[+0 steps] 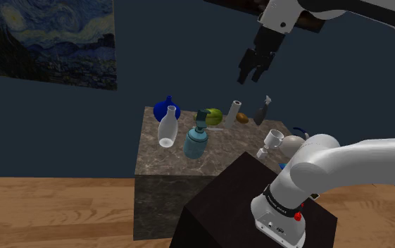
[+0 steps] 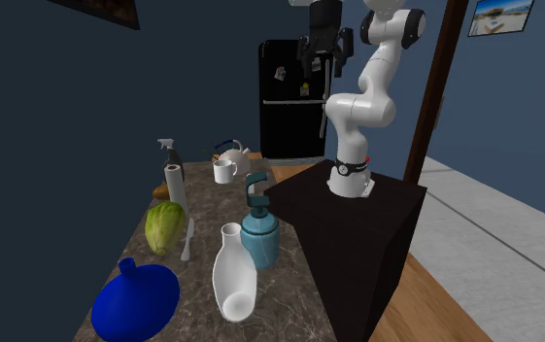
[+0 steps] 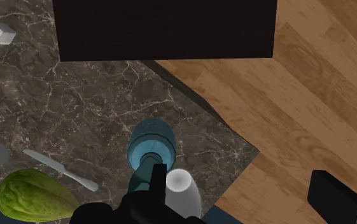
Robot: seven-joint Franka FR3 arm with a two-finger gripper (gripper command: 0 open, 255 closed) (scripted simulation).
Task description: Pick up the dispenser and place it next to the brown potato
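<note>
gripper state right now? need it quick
Gripper: open, holding nothing.

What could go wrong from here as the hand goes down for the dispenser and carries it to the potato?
1. The white vase stands close beside the dispenser; the open hand, high above, might knock it over while descending.
2. The potato lies between the paper roll and the spray bottle, so setting the dispenser down there could bump either.
</note>
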